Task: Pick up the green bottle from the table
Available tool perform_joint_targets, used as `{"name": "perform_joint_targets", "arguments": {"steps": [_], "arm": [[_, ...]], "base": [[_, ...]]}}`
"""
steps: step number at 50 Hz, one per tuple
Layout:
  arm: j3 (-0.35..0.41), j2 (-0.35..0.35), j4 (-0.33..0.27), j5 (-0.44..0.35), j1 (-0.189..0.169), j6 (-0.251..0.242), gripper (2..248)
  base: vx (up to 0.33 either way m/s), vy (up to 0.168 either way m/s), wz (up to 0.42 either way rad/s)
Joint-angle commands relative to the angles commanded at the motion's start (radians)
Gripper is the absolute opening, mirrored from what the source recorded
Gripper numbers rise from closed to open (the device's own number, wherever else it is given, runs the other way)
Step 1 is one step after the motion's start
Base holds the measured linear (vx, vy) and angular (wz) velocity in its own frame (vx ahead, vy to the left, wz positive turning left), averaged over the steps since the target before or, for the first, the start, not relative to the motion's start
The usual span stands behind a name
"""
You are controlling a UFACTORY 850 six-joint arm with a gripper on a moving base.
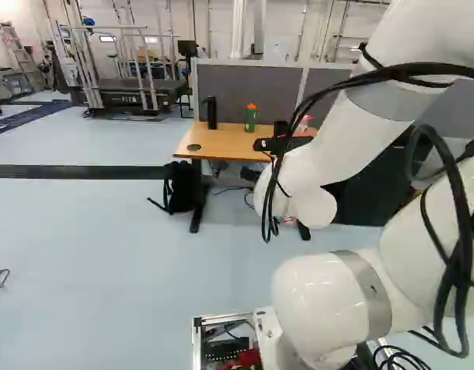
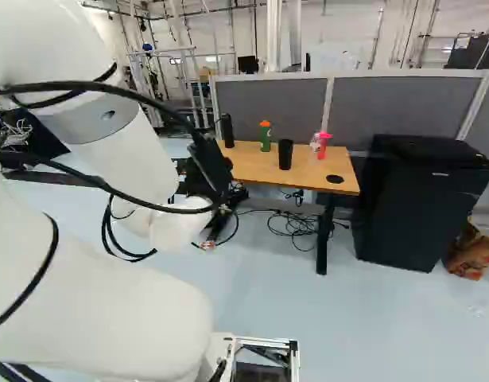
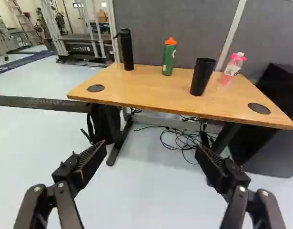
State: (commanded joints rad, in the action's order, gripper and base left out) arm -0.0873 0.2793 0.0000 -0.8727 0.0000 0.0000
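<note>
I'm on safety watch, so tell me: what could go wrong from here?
The open gripper might clip the black cup, which stands nearer the table's front edge than the green bottle. Loose cables lie on the floor beneath the table, so they could snag the base if it drives in close.

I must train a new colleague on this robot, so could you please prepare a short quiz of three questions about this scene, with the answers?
1. True or false: the green bottle stands upright on the table.
2. What colour is the bottle's lid: (a) black, (b) orange, (c) white?
3. Fill in one word, "open" or "shut": the gripper is ____.

Key: 1. true; 2. b; 3. open
</note>
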Motion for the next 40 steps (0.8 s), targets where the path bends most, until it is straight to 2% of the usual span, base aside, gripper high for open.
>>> {"name": "perform_joint_targets", "arguments": {"steps": [40], "arm": [[0.0,0.0,0.0,0.0,0.0,0.0,247]], "base": [[0.0,0.0,0.0]]}}
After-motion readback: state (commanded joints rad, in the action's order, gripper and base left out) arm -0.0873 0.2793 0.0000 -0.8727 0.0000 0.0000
